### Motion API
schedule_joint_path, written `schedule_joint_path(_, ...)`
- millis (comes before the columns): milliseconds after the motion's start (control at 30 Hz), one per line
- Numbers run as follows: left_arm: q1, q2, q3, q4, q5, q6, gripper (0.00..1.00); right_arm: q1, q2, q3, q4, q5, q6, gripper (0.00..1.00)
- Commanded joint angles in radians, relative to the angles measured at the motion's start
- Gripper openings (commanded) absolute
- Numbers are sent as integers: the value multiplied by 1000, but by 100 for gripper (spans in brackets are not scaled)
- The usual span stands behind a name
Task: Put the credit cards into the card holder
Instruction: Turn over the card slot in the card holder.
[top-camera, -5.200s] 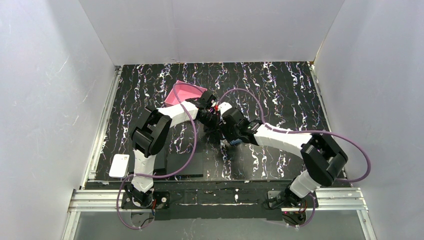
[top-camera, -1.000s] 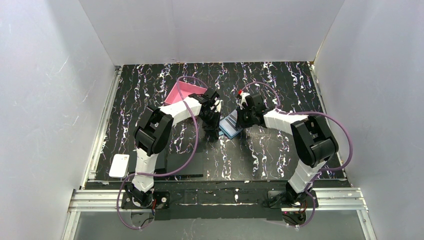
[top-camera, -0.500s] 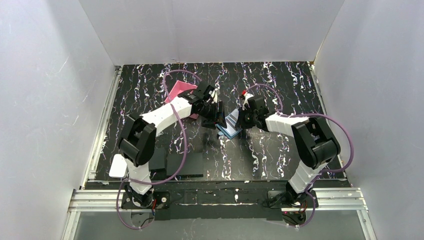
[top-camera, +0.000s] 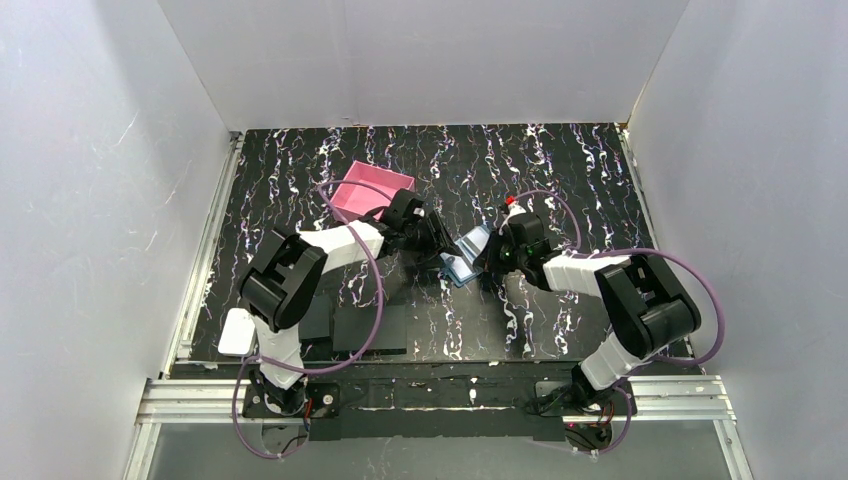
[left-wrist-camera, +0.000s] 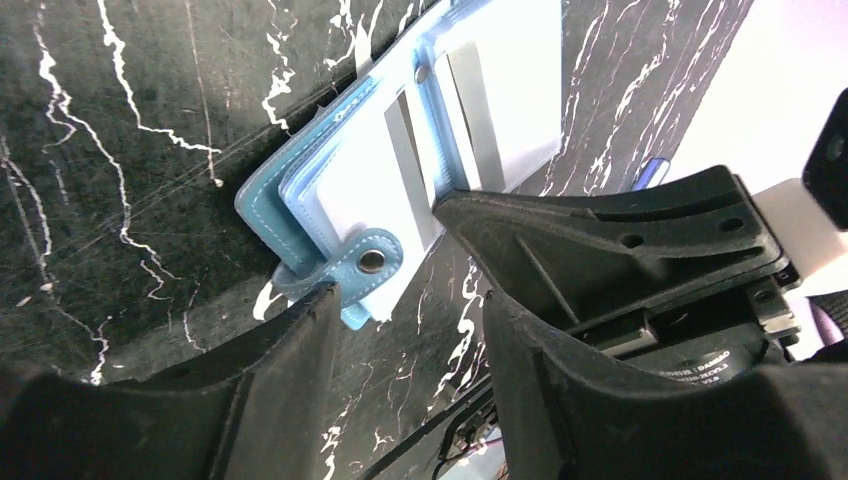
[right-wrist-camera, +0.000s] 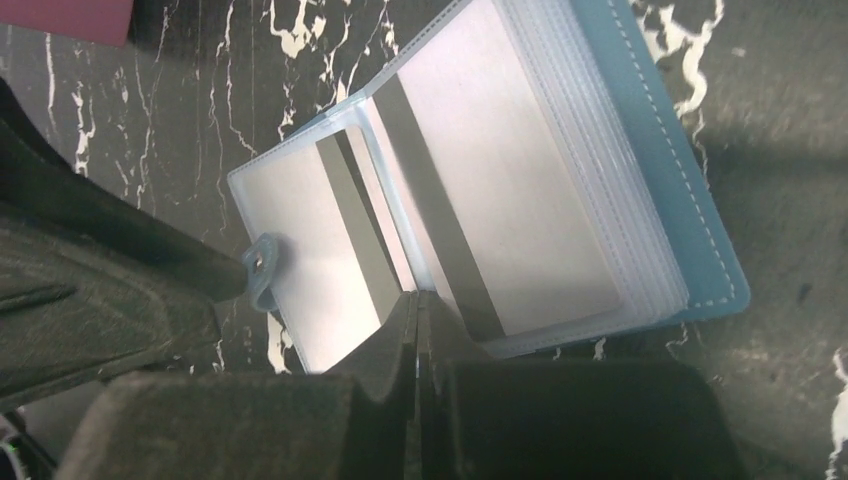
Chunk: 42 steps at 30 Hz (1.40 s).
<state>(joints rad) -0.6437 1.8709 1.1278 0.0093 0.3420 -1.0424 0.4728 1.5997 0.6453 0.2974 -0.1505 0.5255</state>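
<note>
The card holder (top-camera: 467, 256) is a blue hinged case with clear sleeves, lying open and tilted at mid-table between both grippers. Two pale credit cards (right-wrist-camera: 520, 190) (right-wrist-camera: 290, 260), each with a dark stripe, sit in its sleeves. They also show in the left wrist view as credit cards (left-wrist-camera: 500, 110). My right gripper (right-wrist-camera: 418, 297) is shut at the fold between the two pages, apparently pinching a sleeve edge. My left gripper (left-wrist-camera: 410, 300) is open at the case's snap strap (left-wrist-camera: 372, 262), with its left fingertip (left-wrist-camera: 315, 300) against the strap and nothing held.
A pink open box (top-camera: 368, 190) lies behind the left arm. A white card (top-camera: 238, 331) rests at the table's left edge by the left base. Flat black pads (top-camera: 370, 328) lie near the front. White walls enclose the table on three sides.
My left gripper has opened and moved a little higher and farther back. The right gripper has closed and moved lower.
</note>
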Motion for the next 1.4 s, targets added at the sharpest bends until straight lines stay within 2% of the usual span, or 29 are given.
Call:
schedule_joint_path(0,-19,1,22,45,-34,-27,51,7,-30,-75,-16,-32,99,3)
schedule_joint_path(167,-43,-51,-23,23,-85,-4,49,7,-25,-91,20,-47,136,3)
schedule_joint_path(367,-76,-194,-116,-3,-222,3,62,7,-13,-93,25,-47,126,3)
schedule_joint_path(467,-89,-218,-126,-3,-202,11,62,7,-14,-87,14,-42,115,3)
schedule_joint_path(667,-132,-132,-94,63,-94,-22,57,7,-29,-89,3,-29,100,3)
schedule_joint_path(967,-143,-100,-76,52,-160,-4,62,7,-40,-79,-11,-27,84,3)
schedule_joint_path(1367,-142,-39,-28,46,-171,16,62,7,-50,-92,-3,-31,80,3)
